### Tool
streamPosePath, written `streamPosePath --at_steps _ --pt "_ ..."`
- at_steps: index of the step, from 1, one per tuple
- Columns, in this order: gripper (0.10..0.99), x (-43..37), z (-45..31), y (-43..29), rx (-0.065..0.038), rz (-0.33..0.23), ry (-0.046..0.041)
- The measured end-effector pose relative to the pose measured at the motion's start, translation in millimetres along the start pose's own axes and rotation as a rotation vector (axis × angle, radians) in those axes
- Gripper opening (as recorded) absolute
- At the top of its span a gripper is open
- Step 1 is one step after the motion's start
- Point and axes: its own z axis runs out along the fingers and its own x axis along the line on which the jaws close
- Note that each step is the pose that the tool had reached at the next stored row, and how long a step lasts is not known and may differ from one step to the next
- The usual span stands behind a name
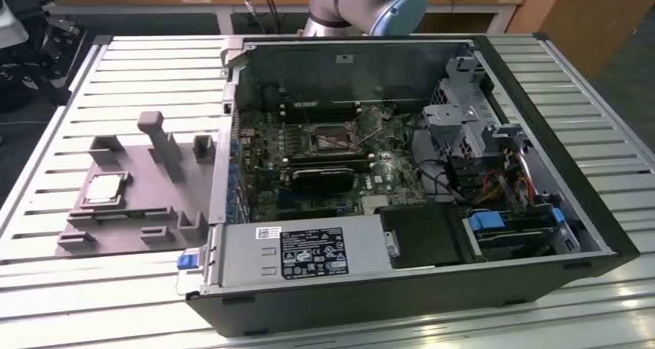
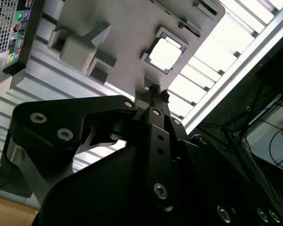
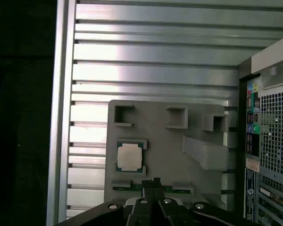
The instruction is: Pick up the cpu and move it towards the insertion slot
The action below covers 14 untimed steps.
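Open PC case (image 1: 409, 295) lies on its side on the slatted metal table (image 1: 153, 65) & takes up most of it. Beside the case, toward the table edge on the exterior view's left, sits a grey fixture plate (image 1: 143, 199) w/ upright blocks (image 1: 152, 130) on it.

The cpu (image 1: 106, 188) lies flat in a square recess of that plate, on the side farthest from the case, silver top up. It's untouched. In both wrist views the cpu (image 2: 166, 52) shows as a bright square w/ a dark rim, alone in its recess.

The gripper (image 3: 151, 182) hangs over the fixture plate, near the plate edge closest to the cpu but clear of the chip. From the second wrist view, the gripper (image 2: 154, 89) has its fingers together, nothing b/w them.

The insertion slot (image 1: 330, 138) is inside the case on the motherboard (image 1: 307, 188): silver frame, dark centre, toward the case's far wall. It's well apart from the cpu, w/ the case's side wall b/w them.

A silver PSU box (image 1: 297, 253) w/ labels fills the case's near corner. A metal drive cage (image 1: 461, 119) stands on the exterior view's right. An arm joint (image 1: 358, 4), grey & blue, shows past the table's far edge.
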Motion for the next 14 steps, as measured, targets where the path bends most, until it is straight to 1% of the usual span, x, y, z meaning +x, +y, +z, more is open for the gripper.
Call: streamPosePath --at_steps 10,14 --pt "0.102 0.0 0.1 0.0 0.0 0.0 0.0001" --pt "0.102 0.1 2.7 -0.1 0.0 0.0 0.0"
